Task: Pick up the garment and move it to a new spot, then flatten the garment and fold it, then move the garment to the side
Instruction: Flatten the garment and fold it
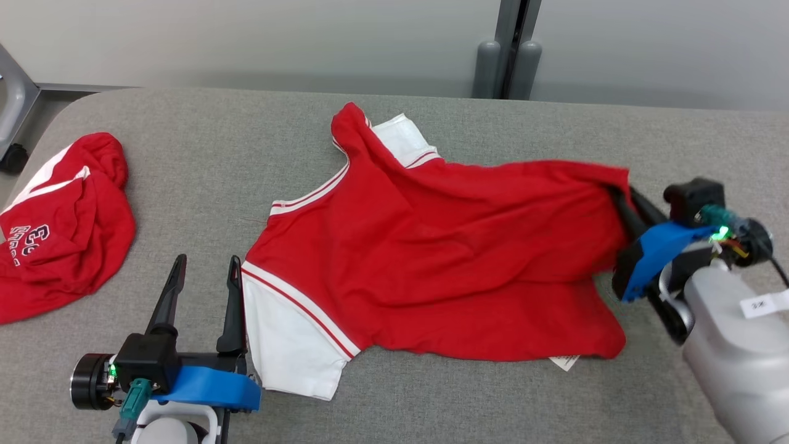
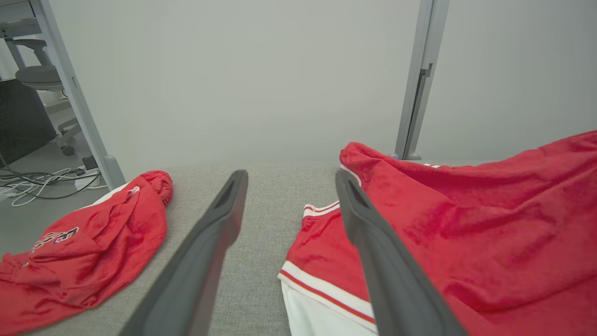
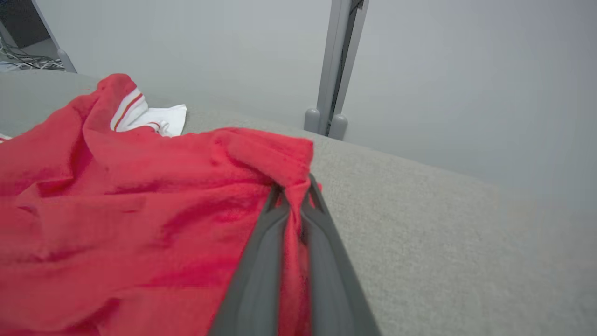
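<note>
The garment (image 1: 431, 259) is a red shirt with white sleeves and striped trim, spread across the middle of the grey table (image 1: 197, 148). My right gripper (image 1: 624, 200) is shut on the garment's far right corner, lifting that edge; the right wrist view shows red cloth (image 3: 140, 210) pinched between its fingers (image 3: 261, 261). My left gripper (image 1: 206, 268) stands open at the lower left, just beside the white sleeve (image 1: 290, 336), with nothing between its fingers (image 2: 205, 247). In the left wrist view the garment (image 2: 466, 224) lies to the right of those fingers.
A second red garment (image 1: 61, 222) with white lettering lies crumpled at the table's left edge, also seen as a heap (image 2: 84, 252) in the left wrist view. A grey post (image 1: 508, 49) stands behind the table against the pale wall. Cables (image 2: 42, 184) lie on the floor far left.
</note>
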Tool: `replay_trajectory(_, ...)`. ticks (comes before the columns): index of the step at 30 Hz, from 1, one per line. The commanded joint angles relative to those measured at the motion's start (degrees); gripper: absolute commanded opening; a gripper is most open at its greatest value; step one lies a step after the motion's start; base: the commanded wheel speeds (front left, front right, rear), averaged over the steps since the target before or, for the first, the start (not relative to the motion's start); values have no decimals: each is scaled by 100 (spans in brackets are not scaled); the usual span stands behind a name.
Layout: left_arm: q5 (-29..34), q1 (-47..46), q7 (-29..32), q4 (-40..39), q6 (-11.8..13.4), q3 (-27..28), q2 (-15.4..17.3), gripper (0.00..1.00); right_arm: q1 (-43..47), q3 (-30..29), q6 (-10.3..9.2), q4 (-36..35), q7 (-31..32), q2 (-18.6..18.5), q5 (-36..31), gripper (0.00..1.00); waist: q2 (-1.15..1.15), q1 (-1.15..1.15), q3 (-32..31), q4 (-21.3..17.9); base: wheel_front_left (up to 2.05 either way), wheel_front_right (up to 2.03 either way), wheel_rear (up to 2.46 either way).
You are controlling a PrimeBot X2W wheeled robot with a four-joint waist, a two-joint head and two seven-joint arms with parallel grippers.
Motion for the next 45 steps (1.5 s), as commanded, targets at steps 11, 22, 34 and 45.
replay_trajectory(11, -55, -277, -15, -52, -49, -64, -38, 100, -1956, 39, 1, 238, -124, -409, -250, 0, -1, 0, 399, 259, 0, 0, 0)
replay_trajectory(22, -134, -546, -15, -30, -30, -196, -58, 100, -2820, -76, 1, 1240, -173, -210, -792, 100, -1, 0, 746, 499, 0, 0, 0)
replay_trajectory(34, -29, -304, -16, -79, 30, -23, -59, 100, -1235, -887, 1, -153, -172, -381, -750, 100, -1, 0, 413, 92, 0, 0, 0)
replay_trajectory(45, 47, -110, -15, -120, -27, 64, -46, 100, 46, -1045, 1, -177, -173, -176, -754, 100, -1, 0, 317, -195, 0, 0, 0)
